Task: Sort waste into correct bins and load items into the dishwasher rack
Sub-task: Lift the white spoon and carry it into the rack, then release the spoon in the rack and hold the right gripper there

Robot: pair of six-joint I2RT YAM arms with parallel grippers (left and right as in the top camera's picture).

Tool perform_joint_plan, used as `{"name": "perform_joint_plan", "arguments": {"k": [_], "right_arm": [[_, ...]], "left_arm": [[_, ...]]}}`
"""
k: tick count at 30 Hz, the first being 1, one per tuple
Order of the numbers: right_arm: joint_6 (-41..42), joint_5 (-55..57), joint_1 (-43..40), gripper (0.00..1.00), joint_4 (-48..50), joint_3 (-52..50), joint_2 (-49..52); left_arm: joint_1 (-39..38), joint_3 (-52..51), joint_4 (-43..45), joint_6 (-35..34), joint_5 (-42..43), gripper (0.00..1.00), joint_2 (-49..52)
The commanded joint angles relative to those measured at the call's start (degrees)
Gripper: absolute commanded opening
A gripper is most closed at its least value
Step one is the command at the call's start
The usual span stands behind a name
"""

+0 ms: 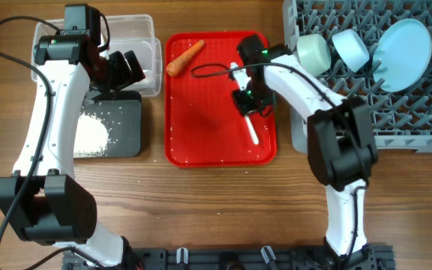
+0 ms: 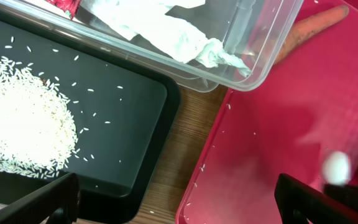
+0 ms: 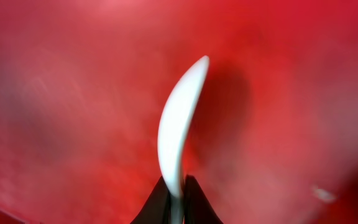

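My right gripper [image 1: 247, 101] [image 3: 178, 193] is shut on the white plastic spoon [image 1: 252, 131] [image 3: 179, 127], low over the red tray [image 1: 216, 142]. An orange carrot [image 1: 184, 58] [image 2: 309, 28] lies at the tray's far left corner. My left gripper [image 1: 122, 67] [image 2: 179, 202] hangs open and holds nothing, between the clear tub [image 1: 147, 41] and the black tray [image 1: 126, 131]. Crumpled tissue [image 2: 166, 31] and a red-and-white wrapper [image 2: 64, 5] lie in the tub. Rice [image 1: 90, 133] [image 2: 23, 124] is heaped on the black tray. The grey rack [image 1: 411, 112] holds a mint-green bowl [image 1: 313, 52], a light blue bowl [image 1: 351, 46] and a plate [image 1: 402, 45].
A few loose rice grains dot the red tray's left rim [image 2: 219, 143] and the strip of wood between the trays. The left arm's white links run down the table's left side, and the right arm crosses the rack's front left corner.
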Motion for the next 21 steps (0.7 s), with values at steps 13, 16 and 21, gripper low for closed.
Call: {"name": "perform_joint_plan", "arguments": {"k": [13,16,21], "right_arm": [[-12.7,24.7,-27.4,0.04,-7.6,-4.6,-27.8],[-14.1,23.2,-29.0,0.04,-2.6,-9.5,-27.5],[-12.7,19.6,-29.0,0.41,-1.1,-11.5,-27.5]], "left_arm": [[0.2,0.1,0.0,0.1,-0.1,1.0,0.0],[0.2,0.1,0.0,0.1,-0.1,1.0,0.0],[0.2,0.1,0.0,0.1,-0.1,1.0,0.0]]}}
